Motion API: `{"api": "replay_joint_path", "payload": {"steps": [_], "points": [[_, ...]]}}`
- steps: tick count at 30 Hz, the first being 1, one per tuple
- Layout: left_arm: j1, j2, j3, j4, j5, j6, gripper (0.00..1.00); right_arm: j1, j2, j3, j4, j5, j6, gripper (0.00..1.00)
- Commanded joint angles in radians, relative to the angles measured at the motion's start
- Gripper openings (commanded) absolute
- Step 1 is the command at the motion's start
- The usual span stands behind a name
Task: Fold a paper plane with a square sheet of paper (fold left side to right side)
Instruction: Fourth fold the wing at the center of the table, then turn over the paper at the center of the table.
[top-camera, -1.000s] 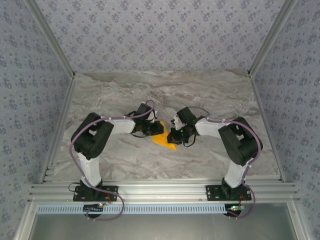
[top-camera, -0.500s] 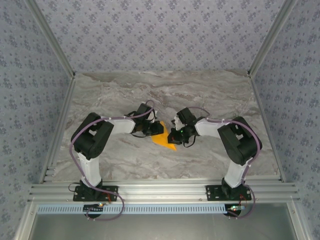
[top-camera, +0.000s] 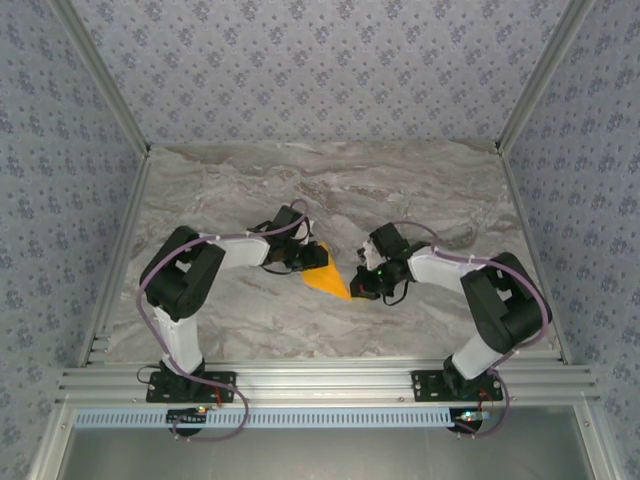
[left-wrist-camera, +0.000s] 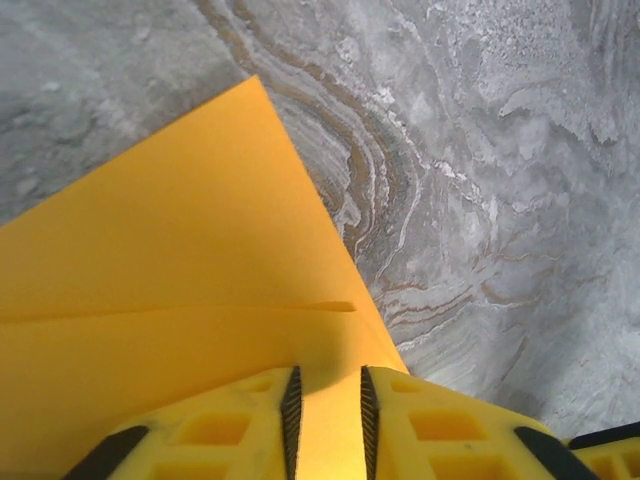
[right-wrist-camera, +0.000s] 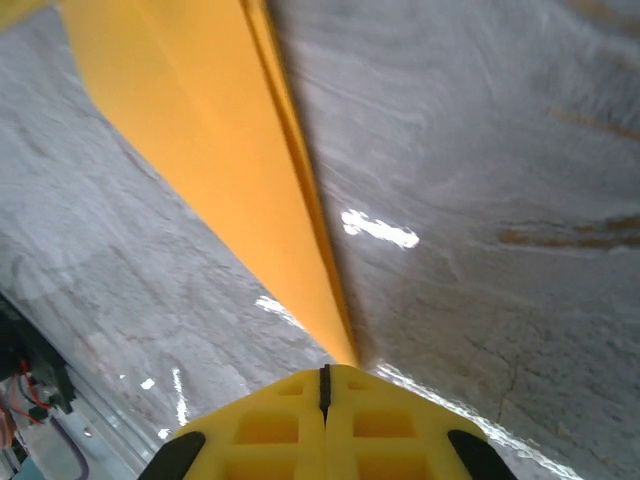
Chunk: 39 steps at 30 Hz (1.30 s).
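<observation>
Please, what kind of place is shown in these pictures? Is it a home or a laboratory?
Probably a laboratory test cell, not a home. Two robot arms are bolted to an aluminium frame at the edge of a marble-patterned table, patterned backdrop walls enclose it, and the left tool and right tool handle an orange paper.

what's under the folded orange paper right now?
The grey marbled table lies beneath the folded bright-orange paper. The paper covers whatever is directly under it. The left gripper is slightly open at one end and the right gripper is closed at the pointed tip.

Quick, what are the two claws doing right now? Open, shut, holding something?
Left gripper: slightly open on the orange paper.
Right gripper: closed, empty at the paper's pointed tip.
</observation>
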Motion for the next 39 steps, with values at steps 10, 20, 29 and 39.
{"api": "replay_joint_path", "payload": {"steps": [10, 20, 29, 39], "points": [[0.058, -0.281, -0.149, -0.003, -0.061, -0.091, 0.49, -0.015, -0.191, 0.037, 0.119, 0.099, -0.085, 0.39], [0.059, -0.144, -0.157, 0.145, 0.02, -0.171, 0.49, -0.013, -0.227, 0.017, 0.152, 0.118, -0.091, 0.49], [0.059, -0.024, -0.112, 0.249, 0.085, -0.203, 0.37, -0.042, -0.269, -0.024, 0.166, 0.082, -0.072, 0.55], [0.068, -0.176, -0.118, 0.318, 0.117, -0.174, 0.11, -0.2, -0.302, -0.167, 0.452, -0.181, 0.108, 0.95]]}}
